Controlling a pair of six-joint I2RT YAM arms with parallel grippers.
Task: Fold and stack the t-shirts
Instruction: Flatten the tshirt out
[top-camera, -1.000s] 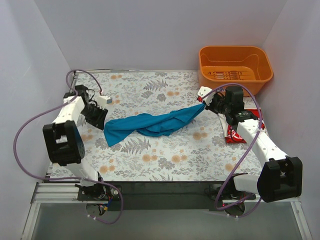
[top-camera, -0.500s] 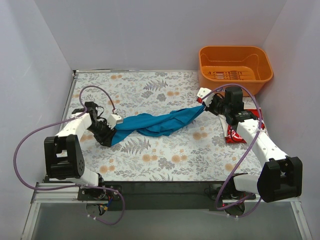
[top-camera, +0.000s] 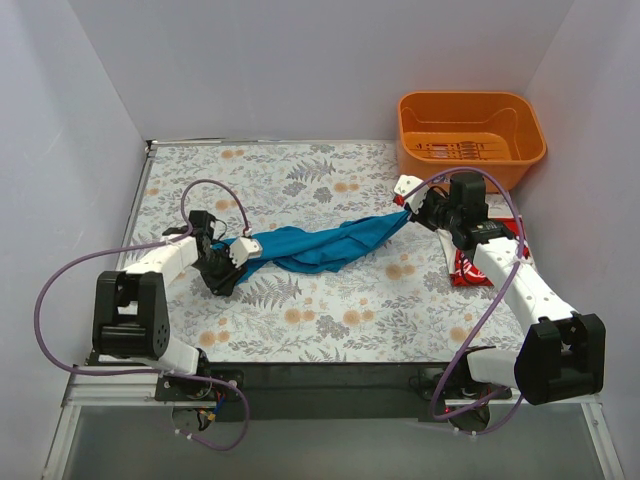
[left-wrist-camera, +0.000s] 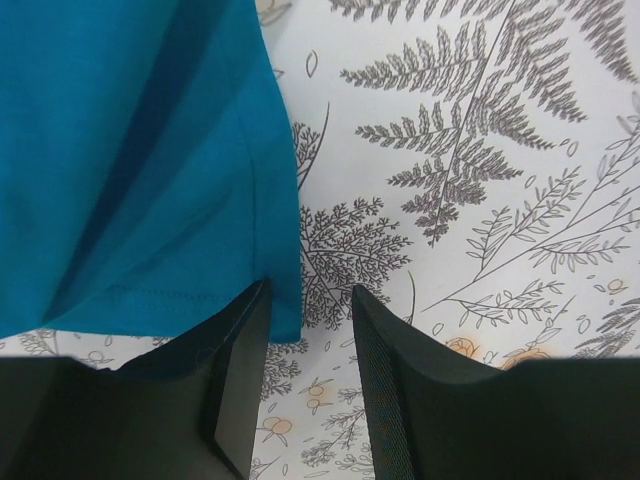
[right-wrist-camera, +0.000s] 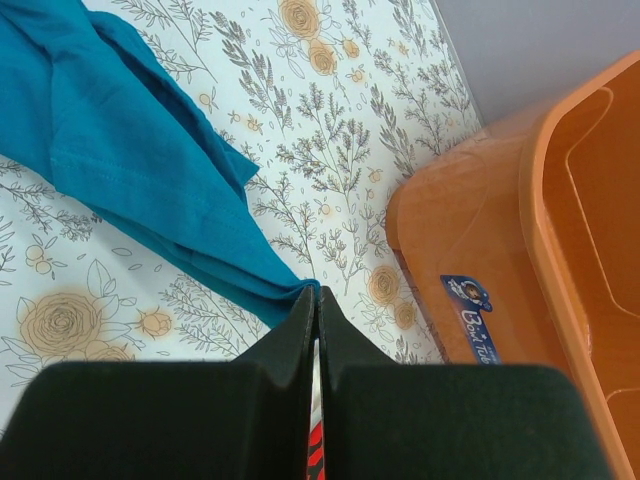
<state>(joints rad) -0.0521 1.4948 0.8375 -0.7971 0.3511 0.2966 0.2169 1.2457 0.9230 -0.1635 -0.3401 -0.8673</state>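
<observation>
The teal-blue t-shirt (top-camera: 315, 247) lies bunched in a long band across the middle of the table. Its right tip is pinched in my right gripper (top-camera: 409, 205), which is shut on it, as the right wrist view shows (right-wrist-camera: 318, 292). My left gripper (top-camera: 233, 262) sits low at the shirt's left end with its jaws open. In the left wrist view the teal-blue t-shirt's hemmed corner (left-wrist-camera: 285, 310) reaches just past the left finger into the gap of the left gripper (left-wrist-camera: 310, 295), lying loose. The red t-shirt (top-camera: 467, 268) lies partly under my right arm, and a sliver of it (right-wrist-camera: 316, 455) shows below the shut fingers.
An orange plastic basket (top-camera: 471, 135) stands at the back right corner, close behind my right gripper, and fills the right side of the right wrist view (right-wrist-camera: 560, 250). The floral tablecloth (top-camera: 330, 310) covers the table. Grey walls close in on the left, back and right.
My left arm swung from the left rear down and rightward to the teal shirt's left end, which has stayed where it was. The right arm has held still, gripping the shirt.
</observation>
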